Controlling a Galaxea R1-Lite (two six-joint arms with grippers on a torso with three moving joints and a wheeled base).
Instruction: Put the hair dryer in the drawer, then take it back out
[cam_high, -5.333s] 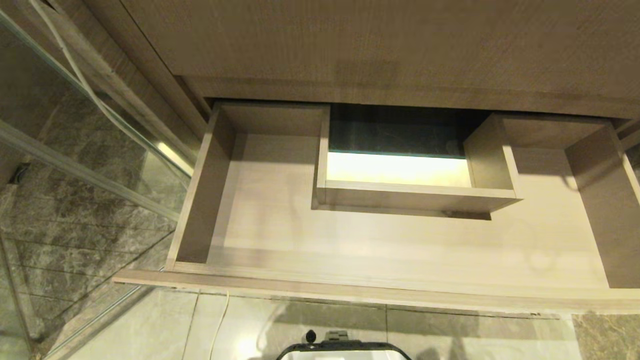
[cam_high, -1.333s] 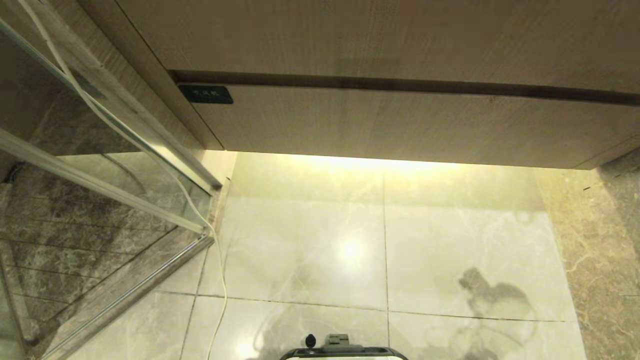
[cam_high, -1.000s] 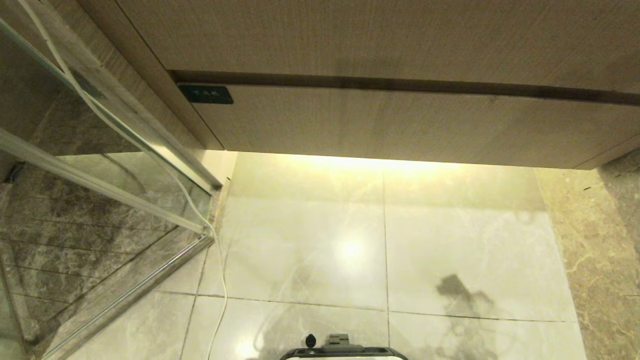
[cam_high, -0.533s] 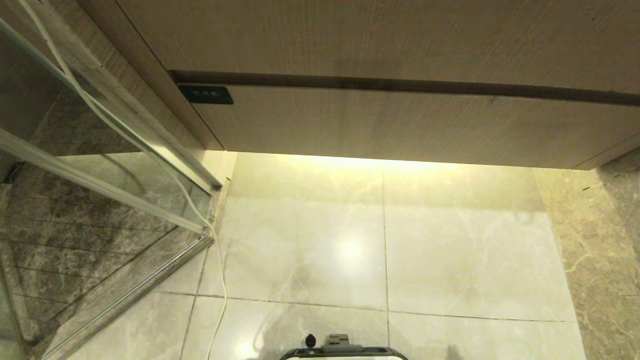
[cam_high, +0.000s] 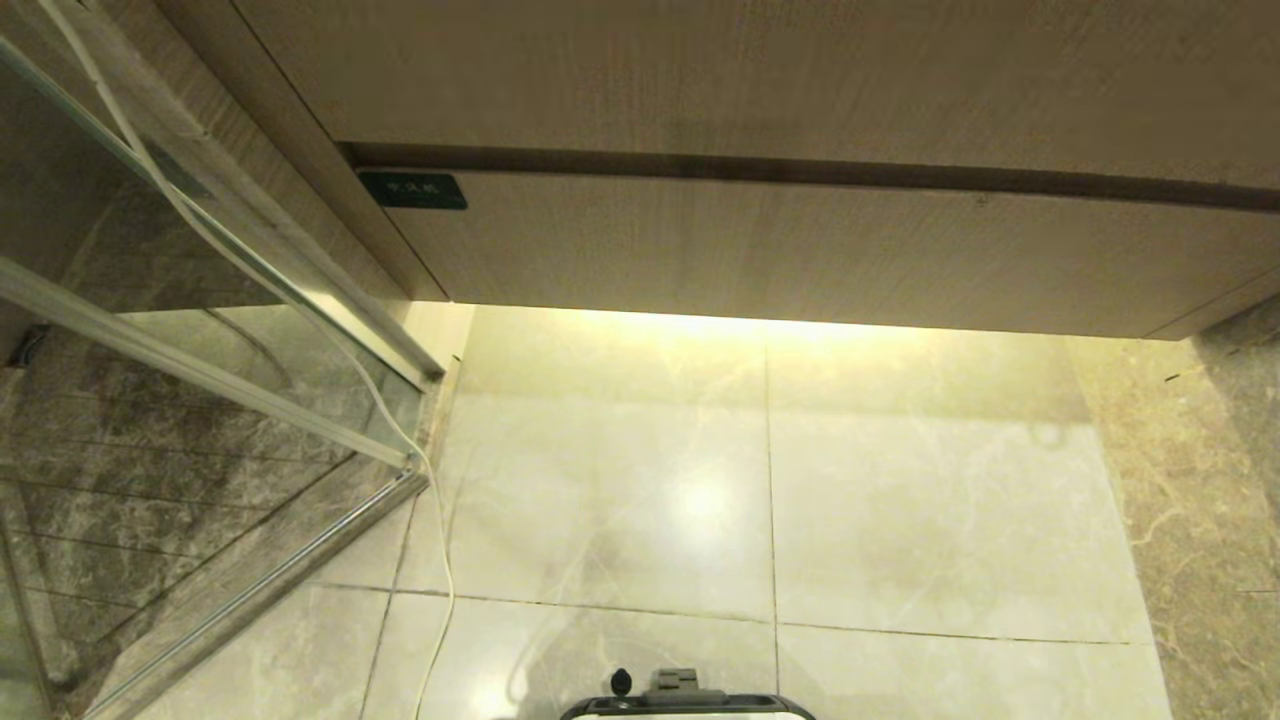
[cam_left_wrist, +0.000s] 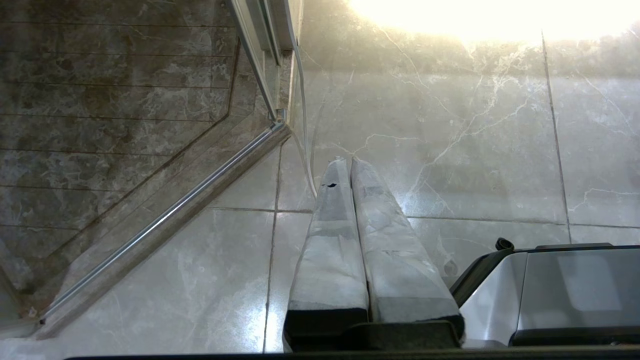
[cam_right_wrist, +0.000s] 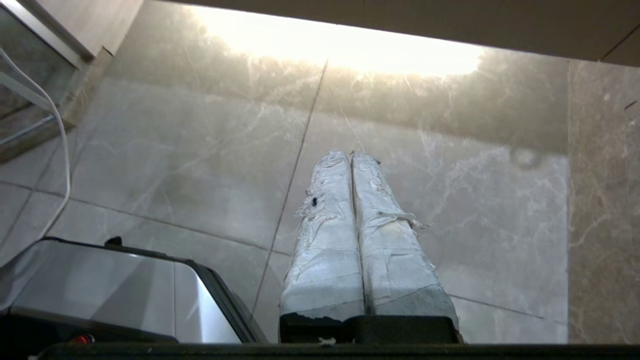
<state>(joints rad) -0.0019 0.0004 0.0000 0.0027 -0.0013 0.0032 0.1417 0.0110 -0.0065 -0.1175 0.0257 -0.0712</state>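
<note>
Wrist views alone show two hands, left hand and right hand, both pressed closed and empty over pale marble floor; far off, one light-beige wood-grain drawer sits closed, hair dryer unseen.

Shiny pale floor tiles glow under a warm light. A glass door stands at the left.

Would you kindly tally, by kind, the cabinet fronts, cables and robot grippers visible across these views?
Cabinet fronts: 2, the closed drawer and the plain panel above it
Cables: 1, the thin white cable trailing over the floor
Grippers: 2, the left gripper and the right gripper, both shut and empty
Total: 5
</note>
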